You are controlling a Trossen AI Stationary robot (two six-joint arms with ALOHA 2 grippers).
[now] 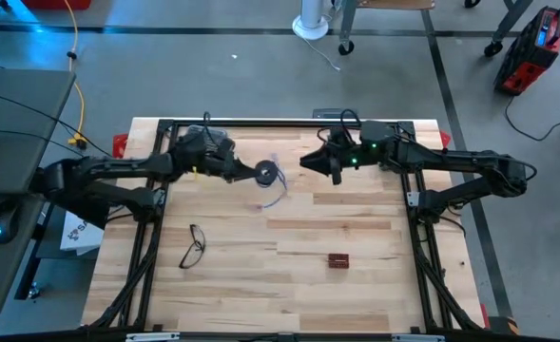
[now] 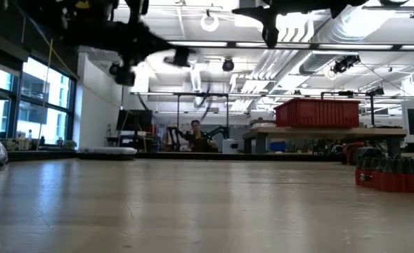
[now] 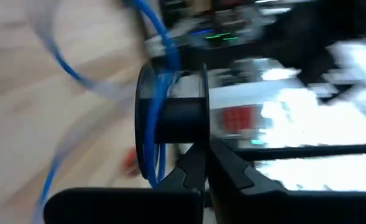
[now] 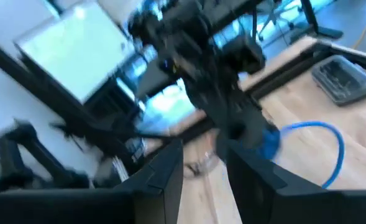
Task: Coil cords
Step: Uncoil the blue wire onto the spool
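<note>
Left gripper [image 1: 251, 172] is clamped shut on a small dark spool [image 1: 265, 172] with the blue cord [image 1: 276, 193] wound on it, held up off the table [image 1: 356, 218] near the middle of the far half. From our left wrist view the blue cord sits bunched between the spool's two discs, and a loose tail loops away to the side. In the overhead view that tail dangles below the spool toward the wood, though we can't tell if it touches.

Right gripper [image 1: 310, 161] hangs just across from the spool, pointed at it, with its fingers [image 4: 164, 171] parted and nothing between them. A small gap separates it from the spool.

Other stuff around: a pair of eyeglasses [image 1: 195, 246] lies on the near-left part of the table, well apart from the spool. A small red-brown block [image 1: 337, 259] sits on the near-right part, also well clear. Neither is anywhere near the grippers. Our right wrist view also picks up a clear lidded container [image 4: 343, 78] on the wood beyond the left arm.
</note>
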